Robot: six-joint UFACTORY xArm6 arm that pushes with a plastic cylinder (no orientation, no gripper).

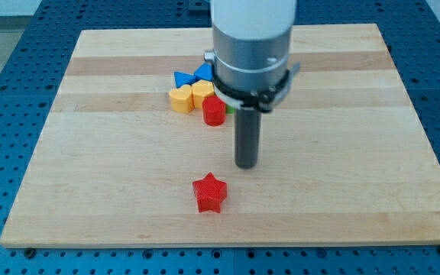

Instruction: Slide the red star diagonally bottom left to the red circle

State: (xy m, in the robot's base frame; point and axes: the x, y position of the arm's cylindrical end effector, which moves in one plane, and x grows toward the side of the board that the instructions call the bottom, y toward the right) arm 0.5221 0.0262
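The red star [209,192] lies on the wooden board [90,153] near the view's bottom, a little left of centre. The red circle [214,111], a short cylinder, stands higher up at the right end of a cluster of blocks. My tip [247,163] is the lower end of the dark rod. It sits above and to the right of the red star, apart from it, and below and to the right of the red circle.
Left of the red circle are a yellow heart [179,98] and a second yellow block [202,92]. Behind them are two blue blocks [183,78] [203,72]. A sliver of green [230,109] shows beside the arm's grey housing [250,46], which hides the board behind it.
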